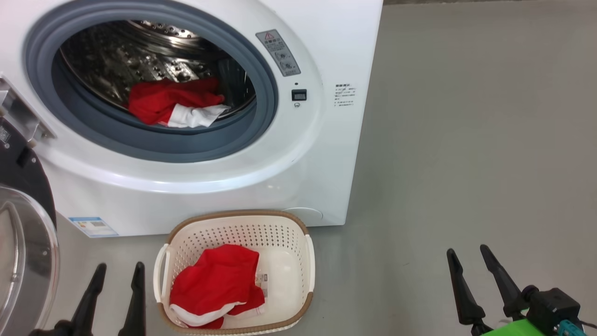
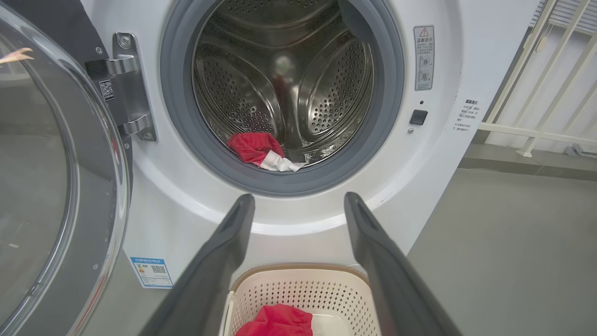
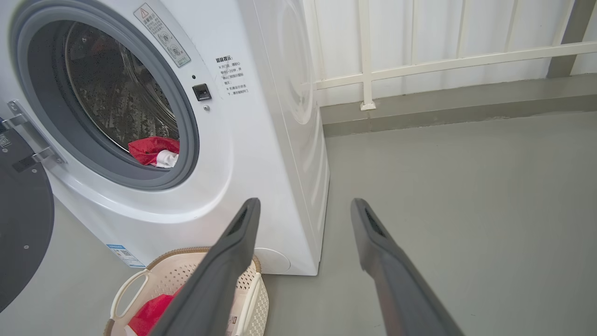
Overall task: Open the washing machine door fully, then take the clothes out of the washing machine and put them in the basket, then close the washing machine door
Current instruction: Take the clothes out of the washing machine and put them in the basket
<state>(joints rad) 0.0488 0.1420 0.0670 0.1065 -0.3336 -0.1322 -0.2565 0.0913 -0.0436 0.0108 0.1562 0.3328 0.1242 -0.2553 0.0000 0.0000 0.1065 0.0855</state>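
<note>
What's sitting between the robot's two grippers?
Head view: the basket, with red clothes inside, sits between the left gripper and right gripper, then bare floor.

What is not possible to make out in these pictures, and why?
- Big round black-rimmed glass door: cut off by the head view's left edge.
- Print on the grey warning label: too small, head view.
- Red fabric garment in the cream perforated plastic basket: cut off by the left wrist view's bottom edge.

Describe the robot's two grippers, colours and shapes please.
The left gripper and right gripper each have two long, dark grey fingers tapering to pointed tips. Behind the right one sits a bright green mount, a black boxy module and a teal connector.
</note>
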